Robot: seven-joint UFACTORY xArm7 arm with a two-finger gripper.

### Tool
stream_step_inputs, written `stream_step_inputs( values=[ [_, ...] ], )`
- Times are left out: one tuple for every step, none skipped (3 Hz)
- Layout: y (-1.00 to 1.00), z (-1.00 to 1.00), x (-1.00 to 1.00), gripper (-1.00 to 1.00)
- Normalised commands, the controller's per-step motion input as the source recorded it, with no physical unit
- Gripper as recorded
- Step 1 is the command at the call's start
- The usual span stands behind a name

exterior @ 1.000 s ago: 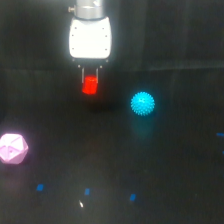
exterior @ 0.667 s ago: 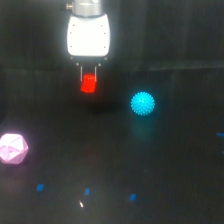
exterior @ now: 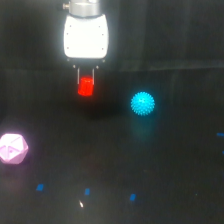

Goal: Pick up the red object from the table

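Note:
The red object (exterior: 86,87), a small bright red cylinder, hangs above the black table (exterior: 165,165) in the exterior view's upper middle. My gripper (exterior: 86,82) reaches down from the white arm head and is shut on the red object, one thin finger on each side of it. A faint dark shadow lies on the table below it.
A cyan spiky ball (exterior: 143,104) rests to the exterior view's right of the red object. A pink faceted polyhedron (exterior: 12,148) sits at the exterior view's left edge. Small blue specks (exterior: 87,191) dot the near part of the table.
The gripper has kept the red object held in it and drifted a little toward the exterior view's left. The ball and the polyhedron stayed in place.

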Motion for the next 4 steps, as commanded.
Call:
stream_step_inputs(
  values=[
    [-0.24,-0.24,-0.22,-0.99],
    [-0.25,0.08,-0.21,-0.9],
    [-0.1,0.29,-0.24,-0.99],
    [-1.0,-0.32,0.19,-0.95]
  ],
)
